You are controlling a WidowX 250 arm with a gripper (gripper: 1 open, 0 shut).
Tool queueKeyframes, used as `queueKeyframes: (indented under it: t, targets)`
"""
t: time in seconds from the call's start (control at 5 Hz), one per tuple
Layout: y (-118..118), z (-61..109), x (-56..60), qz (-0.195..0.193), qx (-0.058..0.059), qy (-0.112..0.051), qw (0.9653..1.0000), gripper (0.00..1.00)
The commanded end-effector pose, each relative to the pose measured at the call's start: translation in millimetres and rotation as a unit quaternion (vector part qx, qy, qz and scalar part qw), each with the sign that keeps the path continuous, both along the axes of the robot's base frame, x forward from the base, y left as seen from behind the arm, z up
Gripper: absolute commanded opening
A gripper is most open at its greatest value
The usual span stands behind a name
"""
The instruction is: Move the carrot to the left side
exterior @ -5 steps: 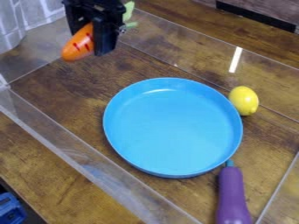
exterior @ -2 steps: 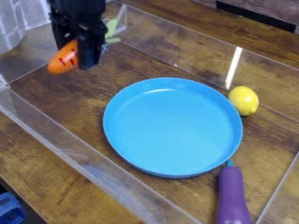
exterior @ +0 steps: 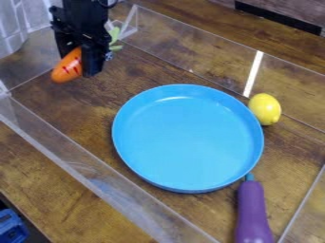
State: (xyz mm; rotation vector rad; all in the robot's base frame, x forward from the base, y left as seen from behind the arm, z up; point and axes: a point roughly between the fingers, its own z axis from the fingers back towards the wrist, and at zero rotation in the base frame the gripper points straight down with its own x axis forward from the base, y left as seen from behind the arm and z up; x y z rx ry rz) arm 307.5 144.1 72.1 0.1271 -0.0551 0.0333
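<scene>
Evidently, the gripper (exterior: 86, 59) is clamped on the carrot (exterior: 67, 65) over the left part of the table (exterior: 89, 100), near the clear wall and well away from the blue plate (exterior: 188, 139), presumably to set it down on that side.

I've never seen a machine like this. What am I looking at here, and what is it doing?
This is one robot arm, the dark shape at the top, seen by a single camera looking down at a wooden table. Its gripper, a kind of mechanical hand, is closed on an orange toy carrot. Nearer the middle lies a round blue plate. Right of it in the picture are a yellow lemon and, lower down, a purple eggplant. The task is to move the carrot to the left side.
</scene>
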Motion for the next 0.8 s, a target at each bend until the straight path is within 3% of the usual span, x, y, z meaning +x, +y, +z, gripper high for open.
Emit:
queueKeyframes:
  t: [0.0, 0.4, 0.6]
  targets:
    - [22, 9.6, 14.2, 0.006, 0.014, -0.032, 0.9994, 0.00]
    - [52, -9.8, 29.2, 0.005, 0.017, -0.042, 0.9990, 0.00]
    - [52, -16.1, 36.1, 0.007, 0.019, -0.046, 0.9987, 0.00]
